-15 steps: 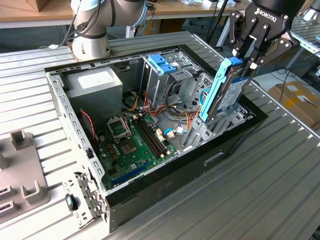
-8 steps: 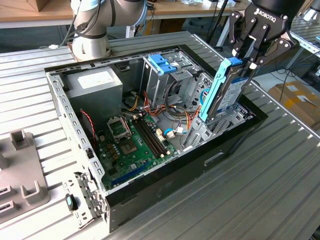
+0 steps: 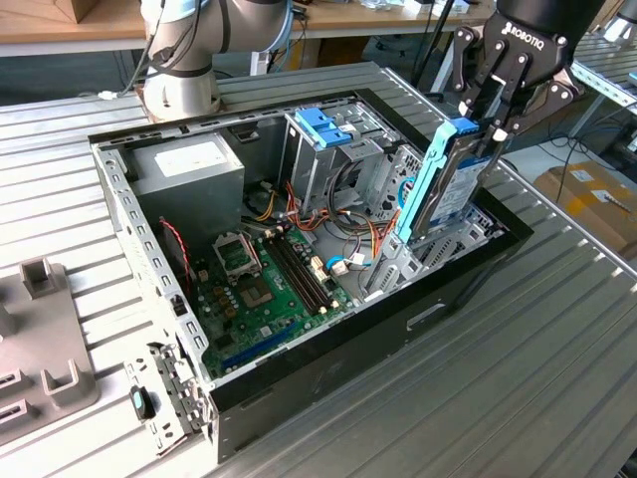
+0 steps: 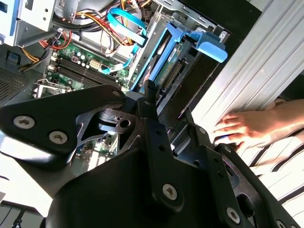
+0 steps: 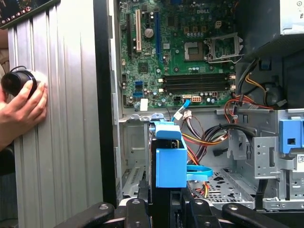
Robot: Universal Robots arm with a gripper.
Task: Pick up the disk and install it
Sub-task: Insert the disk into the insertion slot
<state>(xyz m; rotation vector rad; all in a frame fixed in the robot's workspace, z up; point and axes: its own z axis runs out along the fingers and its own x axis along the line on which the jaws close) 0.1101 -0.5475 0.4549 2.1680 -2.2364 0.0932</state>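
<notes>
The disk (image 3: 443, 189) stood nearly upright, leaning a little, at the end of the open computer case (image 3: 338, 373) that was on the exterior view's right. Its lower end was down inside the drive bay of the case and its upper end rose above the case rim. A bright blue rail ran along its edge, and in the first wrist view a blue tab (image 5: 171, 164) closed its top end.

The gripper (image 3: 486, 121) was clenched on the upper end of the disk, one black finger on each side, and it carried the disk from above the case.

Inside the case, next to the disk, orange, yellow and red wires (image 3: 370, 239) and thin blue data cables (image 4: 126, 23) lay loose. Further in, a tall metal cage (image 3: 317, 164) with a blue latch (image 3: 320, 124) stood against the far wall of the case. The green motherboard (image 3: 264, 289) covered the case floor, and the grey power supply (image 3: 189, 164) filled the far corner.

The case lay on a ribbed metal table (image 3: 518, 398). Just outside the case wall a person's hand (image 4: 244, 126) rested on this table, and in the first wrist view it was closed around a black round object (image 5: 15, 81). Behind the case was the arm's base (image 3: 179, 70), and beside the case, on the exterior view's left, lay a grey fixture (image 3: 40, 329).
</notes>
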